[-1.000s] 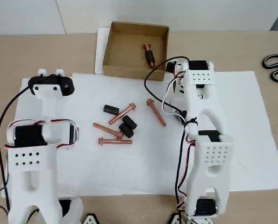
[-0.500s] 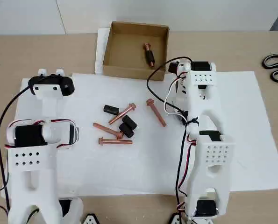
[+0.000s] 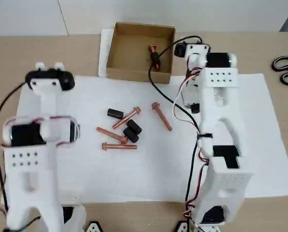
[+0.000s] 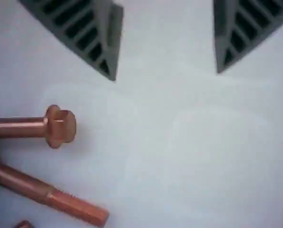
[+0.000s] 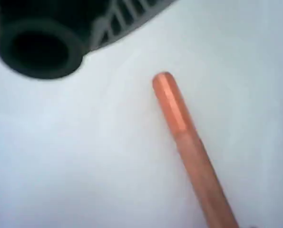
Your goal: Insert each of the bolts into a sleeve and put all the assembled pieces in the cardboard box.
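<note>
The cardboard box (image 3: 134, 75) at the back holds one bolt seated in a sleeve (image 3: 155, 55). Several loose copper bolts lie on the white paper, among them one (image 3: 160, 117) nearest the right arm and one (image 3: 119, 146) at the front. Three black sleeves (image 3: 114, 113) (image 3: 133, 126) (image 3: 130, 135) lie among them. My left gripper (image 4: 165, 73) hangs open over bare paper, just beside a bolt head (image 4: 60, 126) and a threaded bolt tip (image 4: 79, 211). My right gripper (image 5: 79, 33) is shut on a black sleeve (image 5: 34, 47), hollow end showing, close above a bolt's tip (image 5: 167, 95).
White paper (image 3: 148, 169) covers the middle of the wooden table. Scissors (image 3: 286, 67) lie at the far right edge. Black cables (image 3: 158, 84) from the right arm loop beside the box's front corner.
The right arm has risen and shifted right and back, near the box's right side. The left arm has lifted slightly. Bolts and sleeves on the paper have not moved.
</note>
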You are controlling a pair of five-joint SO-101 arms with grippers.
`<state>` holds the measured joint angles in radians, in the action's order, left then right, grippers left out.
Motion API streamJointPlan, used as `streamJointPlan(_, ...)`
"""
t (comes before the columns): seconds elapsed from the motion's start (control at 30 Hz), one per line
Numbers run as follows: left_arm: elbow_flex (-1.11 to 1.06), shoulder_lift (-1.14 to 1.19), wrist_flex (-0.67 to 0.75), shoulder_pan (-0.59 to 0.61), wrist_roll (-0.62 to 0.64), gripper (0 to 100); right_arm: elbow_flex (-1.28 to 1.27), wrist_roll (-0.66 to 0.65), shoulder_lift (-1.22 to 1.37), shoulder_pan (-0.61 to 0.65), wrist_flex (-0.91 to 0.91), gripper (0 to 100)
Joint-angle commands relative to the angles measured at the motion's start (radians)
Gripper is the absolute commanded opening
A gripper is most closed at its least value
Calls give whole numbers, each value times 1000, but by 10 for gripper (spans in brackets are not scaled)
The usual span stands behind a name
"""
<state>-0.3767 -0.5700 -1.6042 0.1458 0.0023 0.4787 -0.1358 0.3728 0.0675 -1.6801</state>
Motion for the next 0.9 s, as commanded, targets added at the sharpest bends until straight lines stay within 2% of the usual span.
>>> streamJointPlan(0.0, 277, 190, -77, -38, 6, 133, -40, -12, -119, -50, -8, 4)
streamJointPlan(0.17, 653, 571, -149, -201, 144, 133, -69, -8, -168, -156, -8, 4)
streamJointPlan(0.33, 938, 881, -149, -384, 371, 131, -74, 15, -202, -291, -8, 4)
streamJointPlan(0.63, 1270, 1217, -147, -614, 390, 133, -195, 8, -240, -409, -1, 4)
streamJointPlan(0.87, 1320, 1381, -120, -686, 543, 130, -242, 8, -242, -427, 1, 5)
